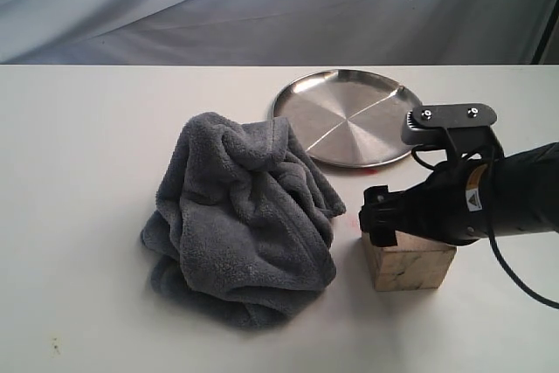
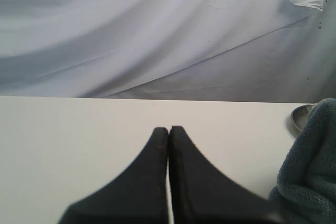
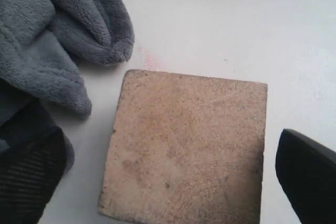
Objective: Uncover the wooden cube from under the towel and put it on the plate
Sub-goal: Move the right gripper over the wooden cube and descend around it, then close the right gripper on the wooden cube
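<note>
The wooden cube (image 1: 410, 266) sits bare on the worktop (image 1: 79, 172). The right claw (image 1: 384, 224) hangs over it, fingers (image 3: 310, 177) spread wide on each side. The towel (image 1: 240, 216) lies heaped beside the cube, and the plate (image 1: 349, 115) is near. The left claw (image 2: 168, 145) is pinched closed on nothing.

Exterior: right claw (image 1: 382, 220) hides a top corner of the pale tan wooden cube (image 1: 415, 268) beneath it. The grey metal bracket (image 1: 450, 117) behind the claw covers some rim of the round silver metal plate (image 1: 314, 115). Right wrist: cube and black fingers (image 3: 307, 174) cropped. Left wrist: left claw (image 2: 168, 132) blurred, cropped; fluffy blue-grey fleece towel (image 2: 310, 171) beside it hides most of the plate.
</note>
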